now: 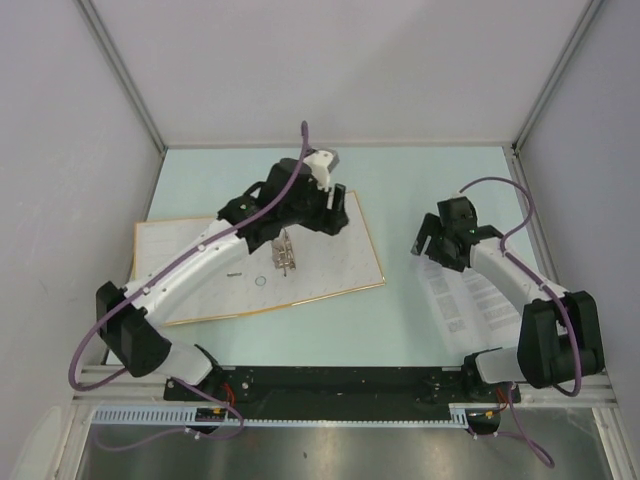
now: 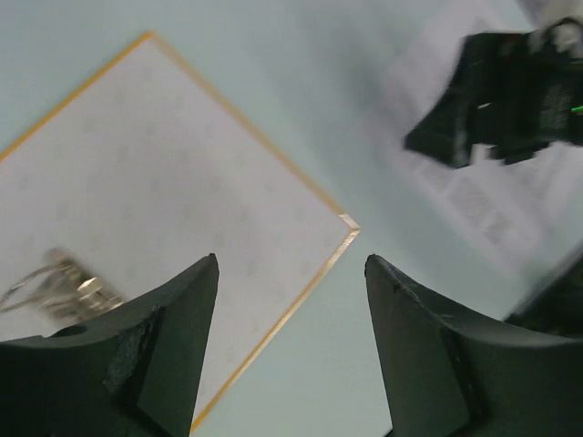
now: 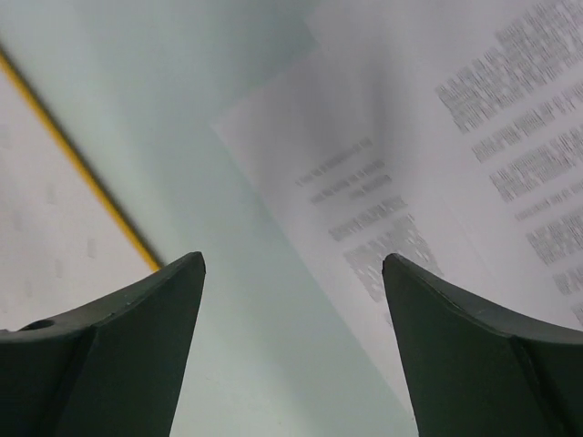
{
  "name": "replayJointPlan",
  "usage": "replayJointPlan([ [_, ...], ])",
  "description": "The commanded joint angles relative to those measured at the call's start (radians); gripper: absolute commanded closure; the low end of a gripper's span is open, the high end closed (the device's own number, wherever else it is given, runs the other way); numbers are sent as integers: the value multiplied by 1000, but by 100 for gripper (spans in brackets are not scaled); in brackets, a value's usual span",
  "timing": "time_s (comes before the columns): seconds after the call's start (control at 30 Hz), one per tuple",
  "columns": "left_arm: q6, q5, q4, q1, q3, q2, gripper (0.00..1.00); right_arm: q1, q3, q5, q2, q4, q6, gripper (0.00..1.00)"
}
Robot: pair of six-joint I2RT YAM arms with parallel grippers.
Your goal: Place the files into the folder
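The folder (image 1: 330,270) lies open and flat left of centre, cream inside with an orange rim, its metal ring mechanism (image 1: 285,253) in the middle. My left gripper (image 1: 338,212) hovers open and empty over the folder's right page; in the left wrist view (image 2: 291,273) its fingers straddle the page's orange edge near a corner of the folder (image 2: 182,164). The files (image 1: 470,300), white sheets with black text, lie on the table at the right. My right gripper (image 1: 430,247) is open and empty above their far left corner, with the files (image 3: 455,137) showing in the right wrist view (image 3: 293,264).
The table is pale green, with grey walls on three sides. The right arm's black wrist (image 2: 510,91) shows in the left wrist view above the files (image 2: 483,205). The folder's orange edge (image 3: 82,173) lies left of the right gripper. A strip of bare table separates folder and files.
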Motion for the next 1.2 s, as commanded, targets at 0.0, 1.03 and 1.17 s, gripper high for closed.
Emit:
replayJointPlan([
  [0.0,-182,156,189,-117,19,168,30,-1,-94,159,-117,-119,65,18],
  [1.03,-270,211,368,-183,117,511,33,-99,-82,218,-9,5,111,4],
  [1.17,-297,287,419,-216,207,600,34,-277,-102,267,-112,-106,119,1],
])
